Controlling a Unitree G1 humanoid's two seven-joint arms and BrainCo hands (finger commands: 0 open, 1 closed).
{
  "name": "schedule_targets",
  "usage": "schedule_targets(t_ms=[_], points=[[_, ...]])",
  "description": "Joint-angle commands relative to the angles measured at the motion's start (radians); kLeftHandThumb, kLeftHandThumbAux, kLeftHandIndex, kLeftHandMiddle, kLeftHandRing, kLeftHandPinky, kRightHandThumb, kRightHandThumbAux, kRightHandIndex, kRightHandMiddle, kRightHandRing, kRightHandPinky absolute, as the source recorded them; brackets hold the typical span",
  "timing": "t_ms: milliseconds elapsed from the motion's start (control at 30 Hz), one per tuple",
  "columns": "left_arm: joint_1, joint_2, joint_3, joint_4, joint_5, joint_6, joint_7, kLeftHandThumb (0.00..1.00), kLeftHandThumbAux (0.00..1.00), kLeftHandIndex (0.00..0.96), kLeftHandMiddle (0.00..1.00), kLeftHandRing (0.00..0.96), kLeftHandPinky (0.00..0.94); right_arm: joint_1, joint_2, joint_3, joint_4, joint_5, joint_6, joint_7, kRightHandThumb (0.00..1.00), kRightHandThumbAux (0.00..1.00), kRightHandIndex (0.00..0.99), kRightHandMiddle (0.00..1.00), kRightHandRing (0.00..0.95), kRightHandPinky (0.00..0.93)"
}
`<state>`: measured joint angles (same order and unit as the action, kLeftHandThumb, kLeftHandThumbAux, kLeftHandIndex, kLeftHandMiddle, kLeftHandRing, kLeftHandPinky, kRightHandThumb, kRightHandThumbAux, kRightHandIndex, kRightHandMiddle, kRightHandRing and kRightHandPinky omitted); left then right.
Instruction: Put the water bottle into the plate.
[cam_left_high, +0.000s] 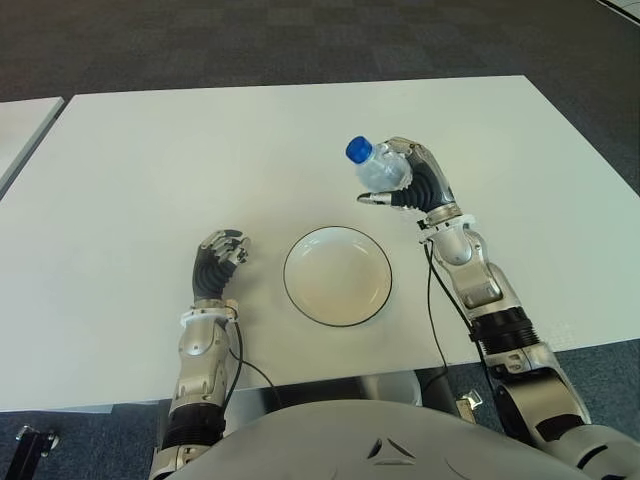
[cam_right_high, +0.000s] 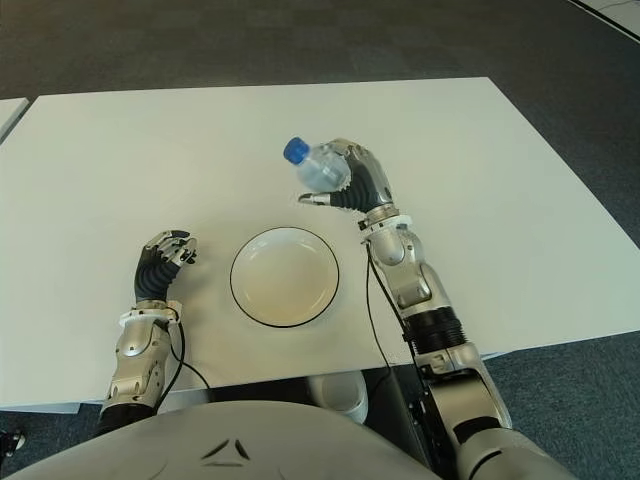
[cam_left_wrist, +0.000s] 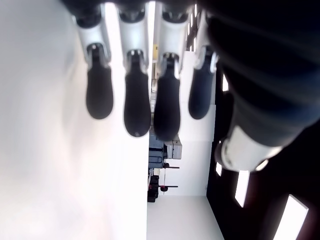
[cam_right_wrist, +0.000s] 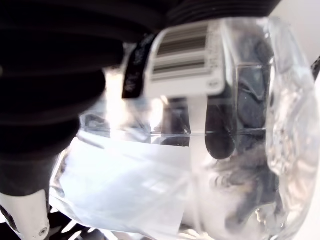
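My right hand (cam_left_high: 405, 180) is shut on a clear water bottle (cam_left_high: 378, 168) with a blue cap (cam_left_high: 358, 150). It holds the bottle above the table, behind and to the right of the plate, with the cap tilted to the left. Up close, the right wrist view shows the bottle (cam_right_wrist: 220, 150) with its barcode label (cam_right_wrist: 185, 60) and my fingers wrapped around it. The white plate (cam_left_high: 337, 275) with a dark rim lies empty near the table's front edge. My left hand (cam_left_high: 220, 258) shows left of the plate, fingers curled and holding nothing.
The white table (cam_left_high: 150, 160) spreads wide around the plate. A second table's corner (cam_left_high: 20, 125) shows at the far left. Dark carpet (cam_left_high: 300, 40) lies beyond the far edge. A black cable (cam_left_high: 437, 320) hangs along my right forearm.
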<state>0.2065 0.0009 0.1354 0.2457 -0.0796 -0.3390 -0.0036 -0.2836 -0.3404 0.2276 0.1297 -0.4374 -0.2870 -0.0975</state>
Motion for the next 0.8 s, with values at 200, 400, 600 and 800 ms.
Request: schedule_targets(t_ms=[200,400,600,800], points=[[0.013,-0.008,-0.007,0.018,0.001,0.034,0.000,0.705,0.711,0.434,0.604,0.589,0.579,0.003,-0.029,0.072,0.007,0.001,-0.156,0.123,0.711,0.719,0.439,0.922,0.899,0.893],[0.013,-0.008,-0.006,0.019,-0.001,0.035,-0.002,0.705,0.711,0.433,0.602,0.587,0.573,0.022,-0.029,0.110,0.005,-0.001,-0.144,0.207,0.713,0.718,0.439,0.915,0.893,0.880],[0.013,-0.009,-0.006,0.020,-0.001,0.035,-0.002,0.705,0.711,0.433,0.598,0.584,0.571,0.017,-0.037,0.151,0.036,-0.037,-0.164,0.259,0.714,0.718,0.440,0.902,0.884,0.874],[0.012,-0.010,-0.006,0.021,-0.001,0.034,-0.002,0.705,0.711,0.434,0.603,0.589,0.581,0.007,-0.045,0.189,0.056,-0.060,-0.162,0.323,0.713,0.718,0.439,0.915,0.895,0.896]])
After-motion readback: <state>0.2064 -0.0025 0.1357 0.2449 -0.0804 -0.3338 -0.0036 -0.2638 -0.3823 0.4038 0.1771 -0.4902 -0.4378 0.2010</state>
